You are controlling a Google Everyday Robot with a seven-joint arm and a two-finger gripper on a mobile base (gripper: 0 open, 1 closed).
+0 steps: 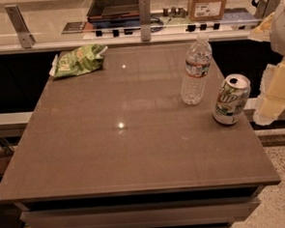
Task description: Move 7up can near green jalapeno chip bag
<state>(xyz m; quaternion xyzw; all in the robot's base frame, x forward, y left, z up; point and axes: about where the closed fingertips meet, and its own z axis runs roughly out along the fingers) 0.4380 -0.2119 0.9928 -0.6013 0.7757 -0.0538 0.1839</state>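
Green jalapeno chip bag (77,60) lies well left of the 7up can (231,100), so your gripper (273,98), open, sits just right of the can, likely to grasp it.

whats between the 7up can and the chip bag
Camera view: bottle beside the can, roughly on that line, then bare table to the bag; end effector right of can.

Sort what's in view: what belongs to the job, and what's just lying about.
Job: white-and-green aluminium 7up can; wrinkly bright-green foil chip bag; pale gripper, right of the can.
Lying about: clear plastic water bottle; brown cardboard box on the back counter.
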